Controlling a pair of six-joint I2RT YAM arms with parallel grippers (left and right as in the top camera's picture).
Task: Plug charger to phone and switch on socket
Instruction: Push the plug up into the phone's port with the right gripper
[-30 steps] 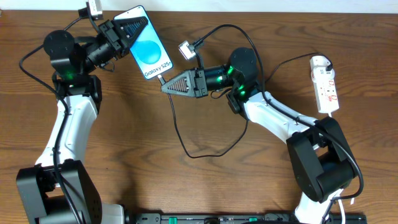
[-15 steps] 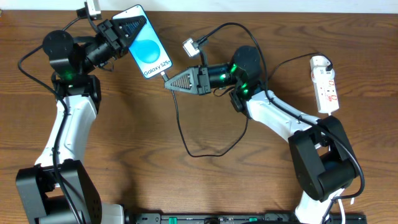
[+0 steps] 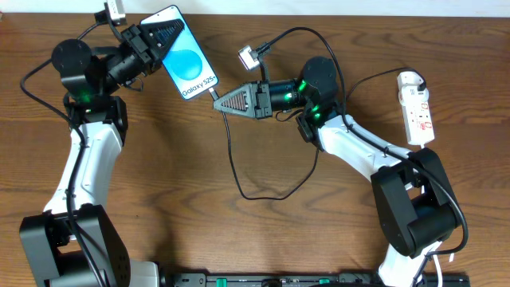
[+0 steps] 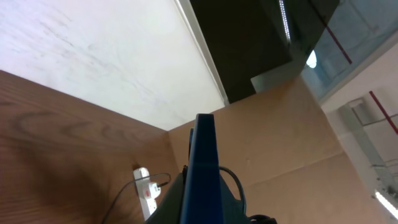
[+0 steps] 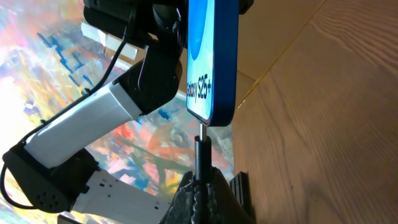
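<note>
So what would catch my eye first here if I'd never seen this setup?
The bright blue phone, held up off the table at the top left by the left gripper. The right gripper holds the charger tip right at the phone's bottom edge, its black cable looping over the wood. A white socket lies apart at the far right.

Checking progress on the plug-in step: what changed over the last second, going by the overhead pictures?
The right gripper, shut on the charger plug, moved slightly up the overhead picture and rightward, keeping the plug at the bottom edge of the phone. The phone, held by the left gripper, barely moved. Both grips and the power strip stayed unchanged.
</note>
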